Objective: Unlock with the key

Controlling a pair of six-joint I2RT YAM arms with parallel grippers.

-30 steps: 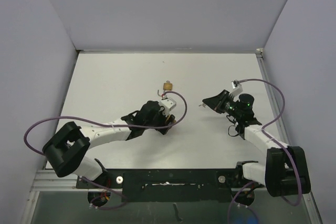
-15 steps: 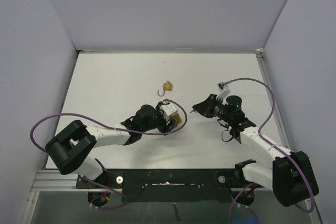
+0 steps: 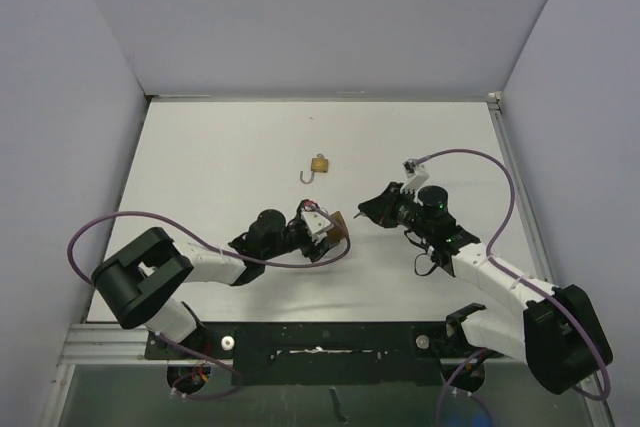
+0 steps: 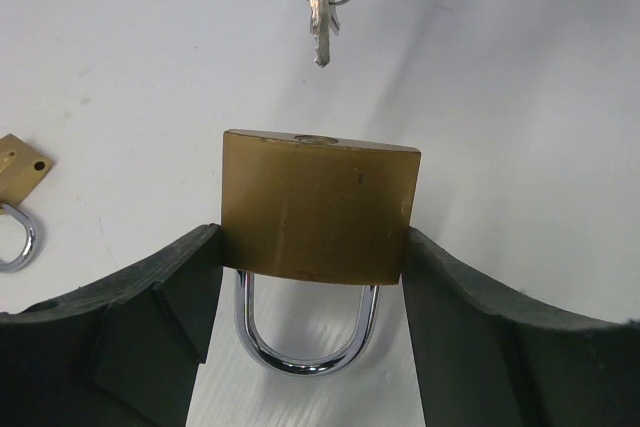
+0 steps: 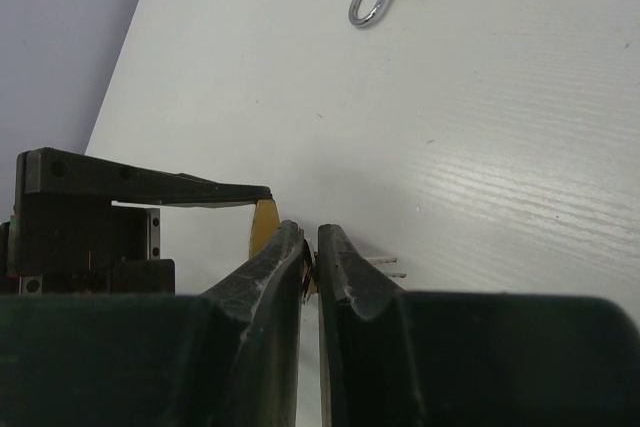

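Jaws of the left gripper [image 4: 312, 249] stand half open, clamped on the sides of the brass padlock [image 4: 318, 197], held near the middle of the bench [image 3: 200, 167]. The right gripper [image 5: 311, 247], nearly closed, pinches the key [image 4: 319, 29], whose tip stops just short of the keyway. A smaller padlock [image 3: 319, 163] lies open toward the far edge.

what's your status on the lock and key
left fingers clamped on brass padlock. right fingers shut on key, tip short of keyhole. spare open padlock farther back, path clear.
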